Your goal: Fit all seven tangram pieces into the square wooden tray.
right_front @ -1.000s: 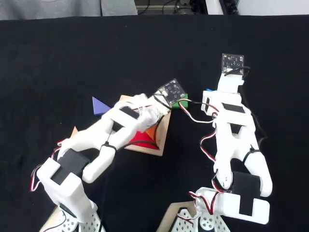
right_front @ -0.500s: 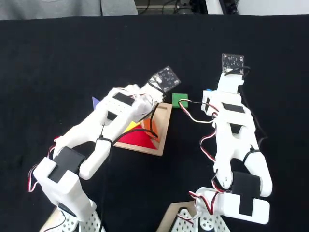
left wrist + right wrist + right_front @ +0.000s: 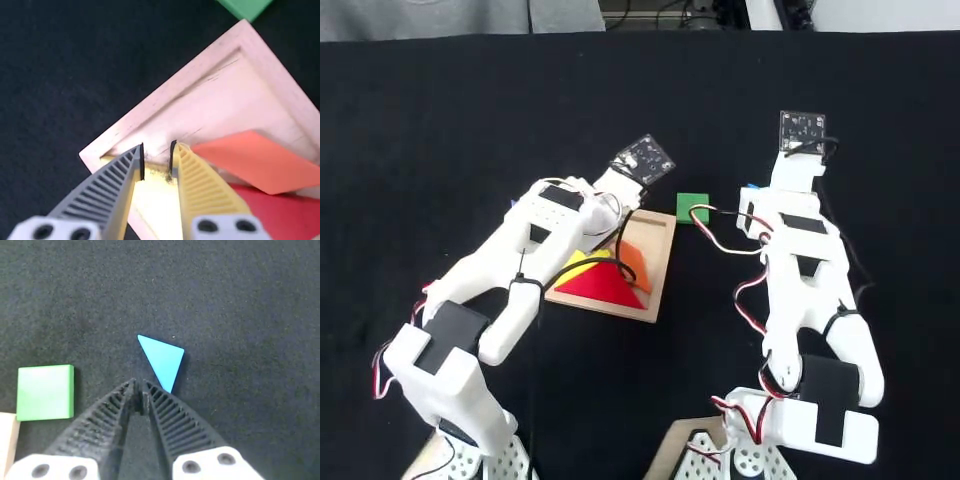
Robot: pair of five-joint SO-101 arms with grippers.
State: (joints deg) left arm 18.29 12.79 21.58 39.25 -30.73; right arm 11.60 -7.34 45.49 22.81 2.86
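The square wooden tray (image 3: 660, 270) holds a red triangle (image 3: 605, 285), an orange piece (image 3: 635, 262) and a yellow piece (image 3: 578, 262). My left arm (image 3: 550, 235) lies across the tray's far left part. In the left wrist view the left gripper (image 3: 157, 159) stands slightly open over the yellow piece (image 3: 155, 195), just inside the tray's rim (image 3: 200, 85), beside the orange piece (image 3: 250, 160). Nothing is between its fingers. My right gripper (image 3: 138, 390) is shut and holds nothing, its tips just short of a blue triangle (image 3: 162, 360). A green square (image 3: 692, 207) lies off the tray's far corner.
The green square (image 3: 45, 392) lies on the black cloth between the tray's corner (image 3: 7, 440) and the blue triangle. A sliver of a purple piece (image 3: 513, 206) peeks out beside the left arm. The right arm (image 3: 800, 260) stands to the right of the tray.
My left arm has swung away from the tray's right side toward its far left corner, uncovering the orange, red and yellow pieces. The right arm has kept still.
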